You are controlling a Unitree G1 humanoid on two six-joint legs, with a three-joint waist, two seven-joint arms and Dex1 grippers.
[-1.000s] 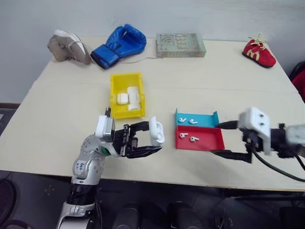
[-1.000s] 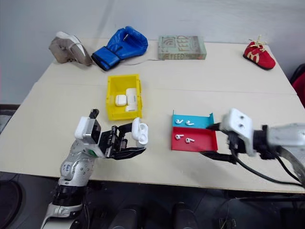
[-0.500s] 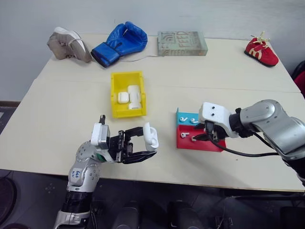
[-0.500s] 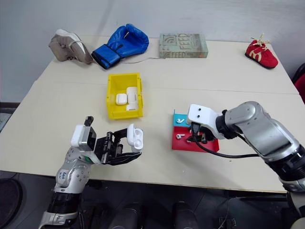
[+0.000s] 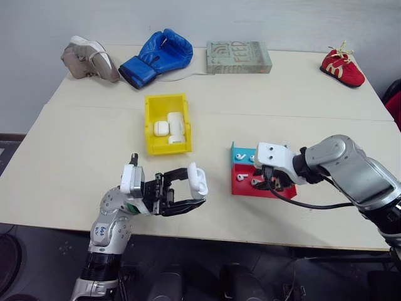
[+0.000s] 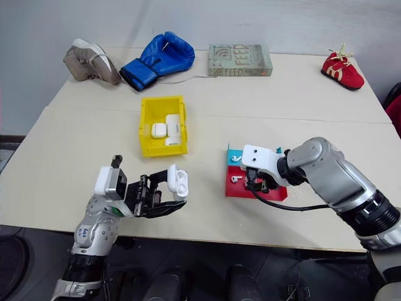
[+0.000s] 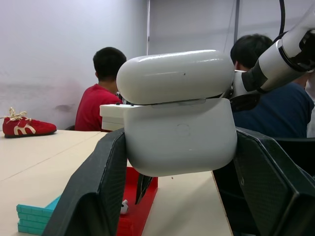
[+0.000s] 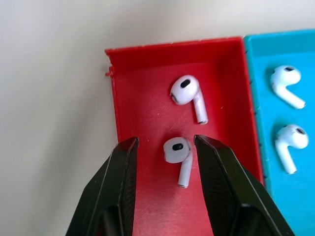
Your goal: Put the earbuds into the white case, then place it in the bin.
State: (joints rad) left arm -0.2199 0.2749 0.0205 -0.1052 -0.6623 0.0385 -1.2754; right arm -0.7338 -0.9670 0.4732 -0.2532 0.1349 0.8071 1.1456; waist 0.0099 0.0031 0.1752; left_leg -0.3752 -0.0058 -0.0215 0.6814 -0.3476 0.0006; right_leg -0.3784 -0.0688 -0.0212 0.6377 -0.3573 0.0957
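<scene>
My left gripper [image 5: 195, 190] is shut on the white case [image 5: 199, 178], held off the table near its front edge. The lid stands ajar in the left wrist view, with the case [image 7: 179, 128] between both fingers [image 7: 93, 196]. My right gripper [image 8: 166, 139] points down into the red half of the tray [image 8: 142, 98], jaws narrowed but open. They straddle one earbud [image 8: 177, 150] that lies on the tray floor, with a gap on one side. A second earbud [image 8: 187, 91] lies just beyond it. Two more earbuds [image 8: 285, 78] are in the blue half [image 8: 266, 113]. The yellow bin [image 5: 149, 125] sits behind the left gripper.
Inside the bin lie a small white case-like item [image 5: 161, 128] and a taller white box [image 5: 176, 127]. Along the far edge are a tan shoe [image 5: 91, 59], a blue boxing glove [image 5: 156, 56], a book [image 5: 238, 58] and a red shoe [image 5: 341, 67]. People [image 7: 101, 98] sit beyond the table.
My right arm swung in from the right and came down over the tray, its jaws narrowing around an earbud in the red half. The left gripper kept the case nearly still.
</scene>
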